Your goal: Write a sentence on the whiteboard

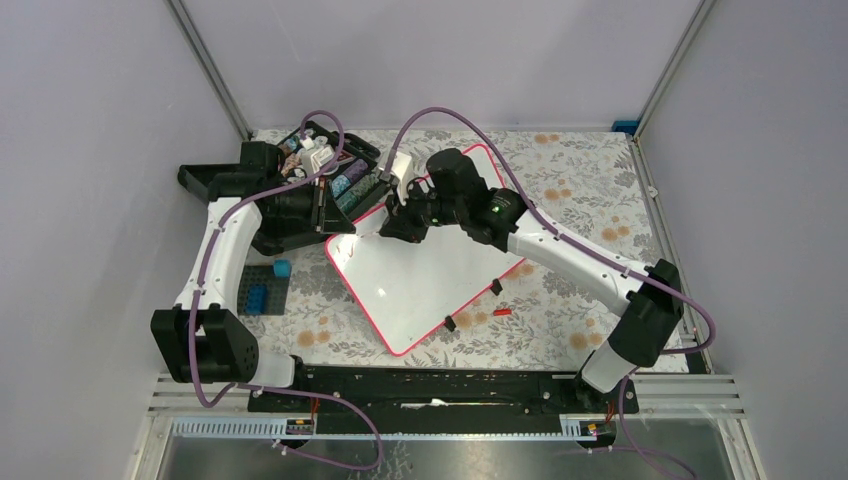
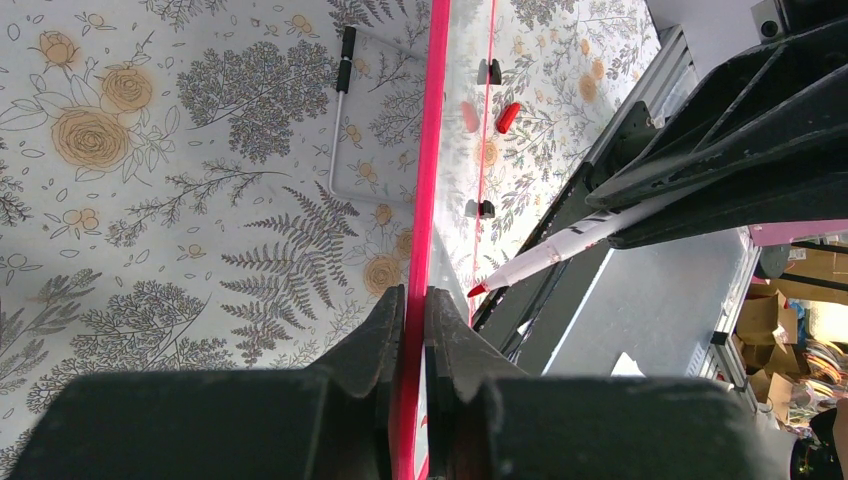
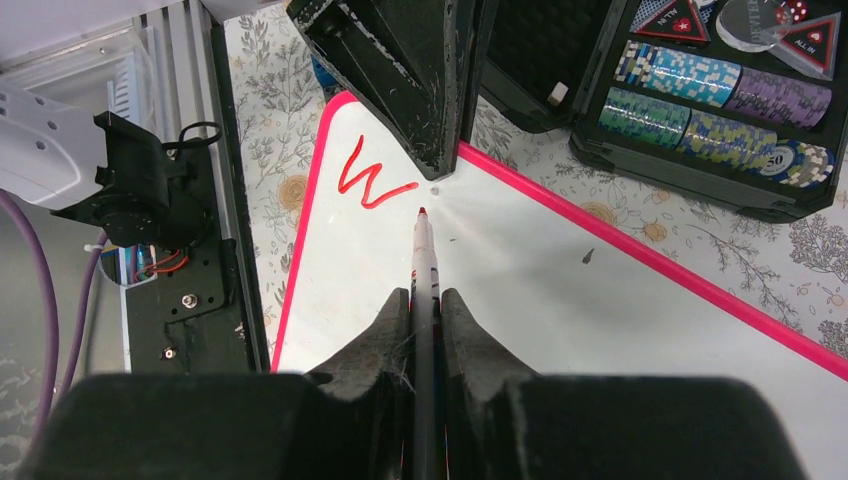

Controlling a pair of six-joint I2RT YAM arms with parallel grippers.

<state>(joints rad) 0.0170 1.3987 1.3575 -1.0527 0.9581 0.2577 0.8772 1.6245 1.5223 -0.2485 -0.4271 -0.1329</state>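
Top external view, counts: 1 whiteboard (image 1: 430,270) held up at a tilt over the floral table (image 1: 580,180), 2 black clips (image 1: 496,287) on its right edge, 1 red cap (image 1: 502,312) loose on the table just beside that edge, 1 black case (image 1: 330,175) at the board's far-left corner, and 2 blue blocks (image 1: 258,297) on a dark plate to the left.

Left wrist: the left gripper (image 2: 414,300) has its fingers pressed onto the board's pink rim (image 2: 432,150), pinching it from both sides. Both clips and the cap show further along the board.

Right wrist: the right gripper (image 3: 425,300) is clamped on 1 marker (image 3: 424,250), with the red tip pointing away from the fingers over the white surface. I can't tell if the tip touches the board.

The sentence (image 3: 368,185) is 1 red letter, a W, at the board's corner, just beside the left gripper's fingertips where they hold the rim. The marker tip sits just beside the W's last stroke, so the writing is right ahead of the right gripper's fingers. The rest of the board shows no other writing, only a small dark speck.

The case is open. It holds poker chips (image 3: 700,100) laid on edge in rows, in blue/white, purple, green and pale stacks. I can't count the chips. A clear plaque and red-and-black triangular "ALL IN" tokens lie at its far end.
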